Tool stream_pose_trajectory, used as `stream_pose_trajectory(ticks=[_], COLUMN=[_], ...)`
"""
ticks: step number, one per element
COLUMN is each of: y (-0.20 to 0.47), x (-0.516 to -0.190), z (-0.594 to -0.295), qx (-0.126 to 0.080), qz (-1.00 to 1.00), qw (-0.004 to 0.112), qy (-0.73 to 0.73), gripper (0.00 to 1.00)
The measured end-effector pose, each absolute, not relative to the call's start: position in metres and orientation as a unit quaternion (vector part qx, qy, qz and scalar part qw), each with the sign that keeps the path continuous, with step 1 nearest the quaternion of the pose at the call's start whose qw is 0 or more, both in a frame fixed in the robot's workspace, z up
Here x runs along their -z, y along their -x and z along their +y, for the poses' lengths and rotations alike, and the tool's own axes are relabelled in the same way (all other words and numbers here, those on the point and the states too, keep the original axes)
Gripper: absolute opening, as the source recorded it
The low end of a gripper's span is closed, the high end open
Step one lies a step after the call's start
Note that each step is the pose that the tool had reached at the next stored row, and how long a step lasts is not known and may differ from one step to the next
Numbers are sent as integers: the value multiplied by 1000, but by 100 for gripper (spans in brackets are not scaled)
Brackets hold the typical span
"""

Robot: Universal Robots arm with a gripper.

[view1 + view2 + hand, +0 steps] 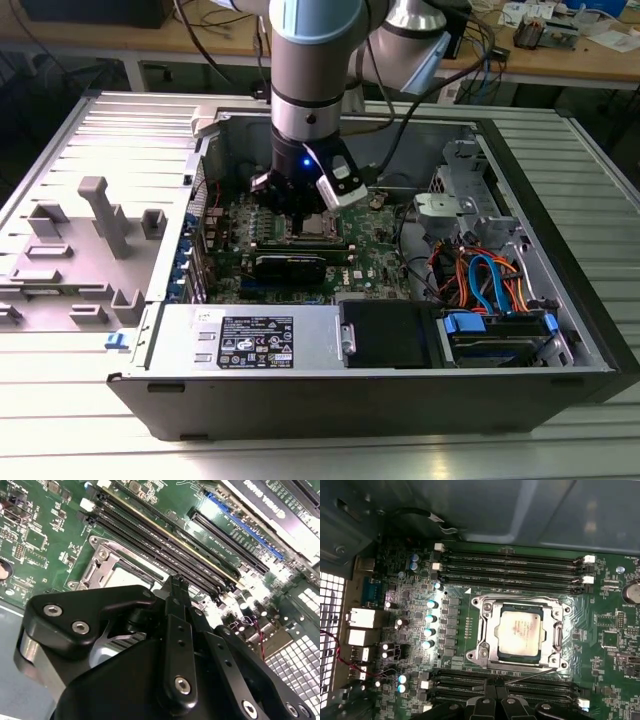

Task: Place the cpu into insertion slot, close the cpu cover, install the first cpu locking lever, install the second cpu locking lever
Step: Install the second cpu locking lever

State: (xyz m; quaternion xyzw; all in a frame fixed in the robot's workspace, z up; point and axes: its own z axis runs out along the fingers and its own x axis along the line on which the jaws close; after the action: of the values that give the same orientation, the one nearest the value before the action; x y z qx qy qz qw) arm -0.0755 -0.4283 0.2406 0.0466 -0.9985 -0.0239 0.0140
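Observation:
The cpu (520, 630) lies flat in the insertion slot (559, 639), its dull silver top facing up. The cpu cover (487, 630) is down over it as a silver frame around the chip. One thin wire locking lever (520, 599) runs along the frame's far side. Another lever (535, 676) slants out from the near side, its end by my fingertips. My gripper (492, 684) is shut with nothing between its fingers, right at the socket's near edge. In the second wrist view the gripper (175, 582) tapers to a point beside the cover (102, 562). In the exterior view the gripper (305, 205) hangs over the slot (318, 226).
Long black memory slots (510, 565) flank the socket on both sides. A black card (290, 265) sits just in front of the socket in the exterior view. Case walls (330, 355), drive bays and coloured cables (480, 275) surround the board on the exterior view's right.

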Motion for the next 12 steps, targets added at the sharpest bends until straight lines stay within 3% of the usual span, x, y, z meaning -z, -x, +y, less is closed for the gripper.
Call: stream_pose_trajectory(ticks=[12], y=[85], x=[-225], z=[-428], qx=[33], qz=[-997], qw=[14], qy=[-70], gripper=[11])
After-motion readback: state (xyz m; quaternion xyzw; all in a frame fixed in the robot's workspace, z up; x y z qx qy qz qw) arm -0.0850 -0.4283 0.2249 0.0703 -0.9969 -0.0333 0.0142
